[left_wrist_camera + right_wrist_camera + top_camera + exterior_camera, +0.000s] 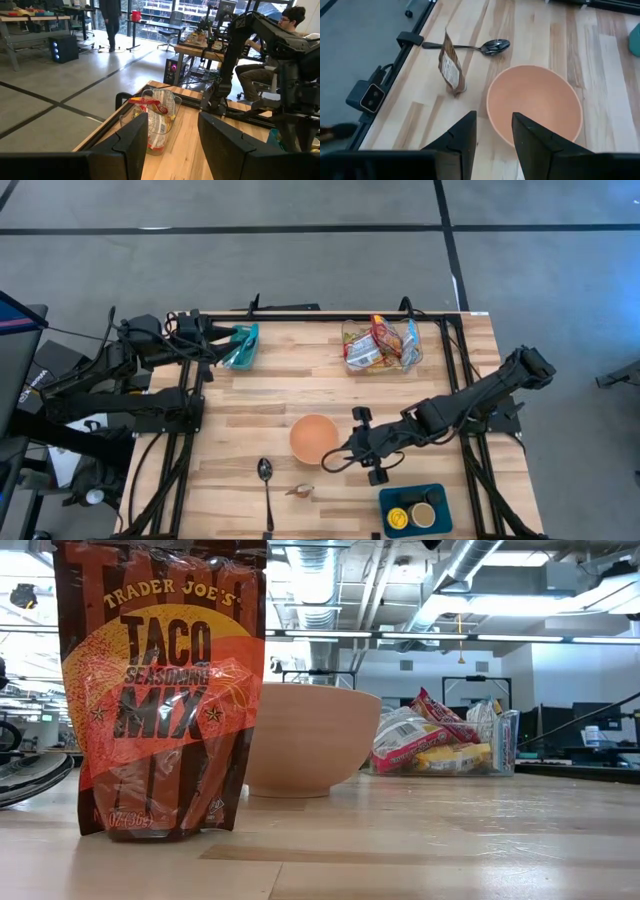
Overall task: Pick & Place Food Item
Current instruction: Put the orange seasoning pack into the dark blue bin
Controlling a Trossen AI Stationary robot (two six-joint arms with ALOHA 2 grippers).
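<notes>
A taco seasoning mix packet stands upright on its bottom edge near the table's front edge, also seen as the packet in the right wrist view. A peach bowl sits mid-table, with a spoon to its left. My right gripper hovers open at the bowl's near right rim, slanting down toward the packet, with nothing between its fingers. My left gripper waits open at the far left, raised.
A clear container with several snack packets stands at the far right. A blue tray with small round items sits at the near right corner. A teal object lies by the left gripper. People and desks show beyond the table.
</notes>
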